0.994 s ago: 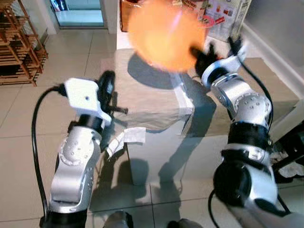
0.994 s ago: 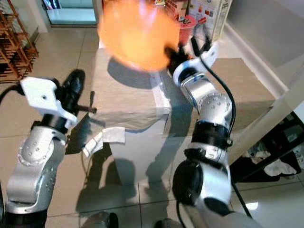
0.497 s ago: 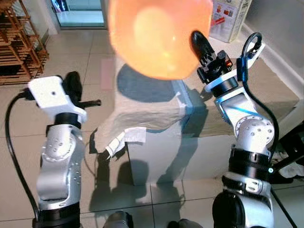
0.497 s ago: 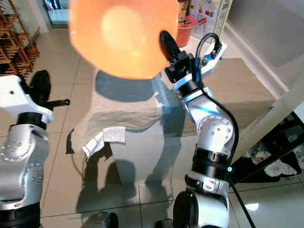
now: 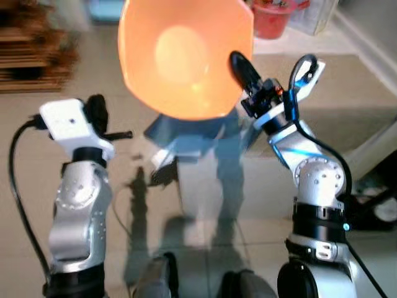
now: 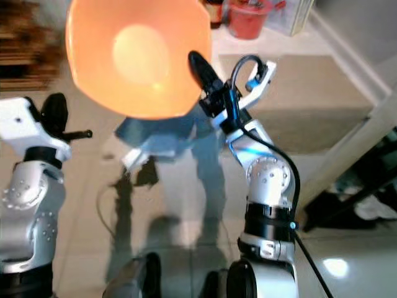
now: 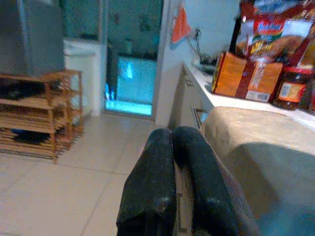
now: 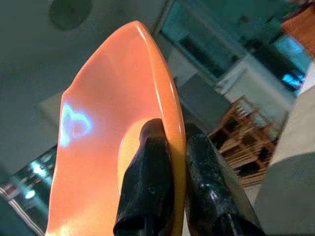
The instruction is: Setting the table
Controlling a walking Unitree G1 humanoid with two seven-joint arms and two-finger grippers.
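Bowl (image 5: 185, 59) rim between right tool (image 8: 170, 189) fingers

Plain glossy orange bowl (image 5: 185, 59), paler at centre; black fingers (image 8: 150, 189) on silver arms; red bucket (image 5: 270, 17); beige cloth (image 7: 256, 132); pale tiled floor (image 7: 59, 191); brown wooden rack (image 7: 37, 115).

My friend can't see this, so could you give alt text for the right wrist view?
The right claw pinches the rim of an orange bowl, one black finger inside and one outside. Behind are blurred wooden shelves.
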